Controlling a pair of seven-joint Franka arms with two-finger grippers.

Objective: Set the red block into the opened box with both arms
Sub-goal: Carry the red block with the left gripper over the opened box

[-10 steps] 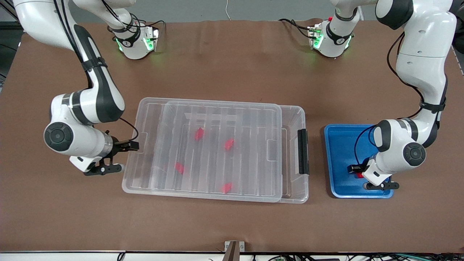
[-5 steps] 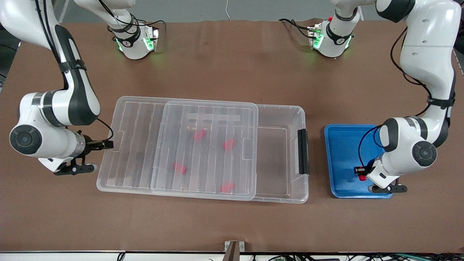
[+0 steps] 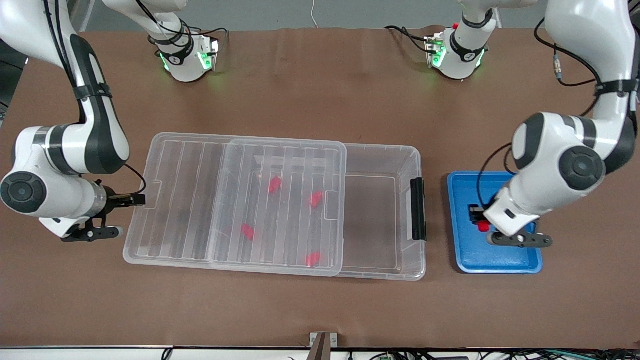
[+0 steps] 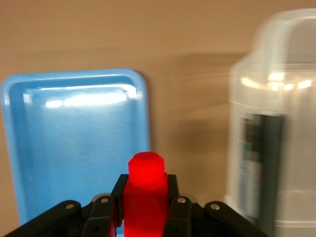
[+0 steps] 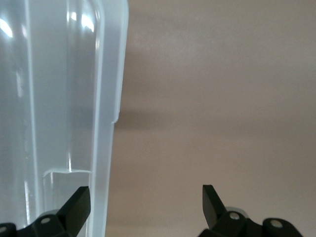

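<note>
**A:** Where's the red block [image 3: 483, 226] right now?

**B:** In the lower middle of the left wrist view, pinched between the fingers of the left gripper [image 3: 477, 217]. They're closed on its boxy body, and the narrower stub pokes out past the fingertips. In the front view it sits mid-height, over the blue tray [image 3: 465, 260] toward the left arm's end of the tabletop [image 3: 320, 90].

**A:** How will it handle?

**B:** I'd guess light, hard and a bit slick, since it looks like glossy moulded plastic. It won't crush, but it could twist or pop out of a pinch. The flat sides of the body are the best place to grip it, not the stub, and that's where the fingers are.

**A:** And the box [image 3: 380, 150]?

**B:** It's in the centre of the frame. The ribbed lid [image 3: 190, 200] is slid toward the right arm's end, so there's an uncovered strip next to the black latch bar [image 3: 417, 209]. Other red pieces [image 3: 274, 184] show through the lid.

**A:** What about the right gripper [image 3: 135, 199]?

**B:** It's at the lid's outer edge with its fingers spread wide. The lid rim lies between them, close to one finger. The lid looks thin and springy, so it may flex if it's pulled
</note>
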